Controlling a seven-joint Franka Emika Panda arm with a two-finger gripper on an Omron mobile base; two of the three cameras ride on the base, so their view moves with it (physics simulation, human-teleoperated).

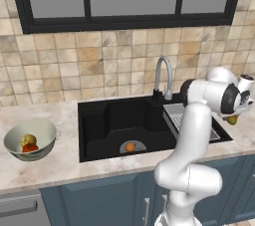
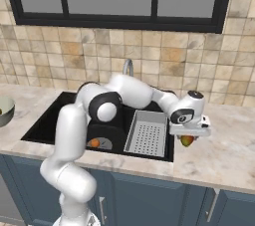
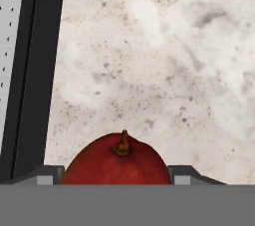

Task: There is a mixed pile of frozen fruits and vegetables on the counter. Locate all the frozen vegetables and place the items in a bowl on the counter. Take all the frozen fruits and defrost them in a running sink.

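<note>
The red-green mango-like frozen fruit rests on the beige counter just right of the sink, stem end facing the hand camera. My gripper comes down over it, and both fingertips press its sides. In the right base view the gripper covers the fruit from above. An orange ball lies by the drain of the black sink. The pale grey-green bowl at the far left holds a yellowish piece and a red piece.
A curved chrome faucet rises behind the sink. A grey perforated tray fills the basin's right part, close to my hand. Bare counter stretches to the right of the gripper. The tiled wall and a window stand behind.
</note>
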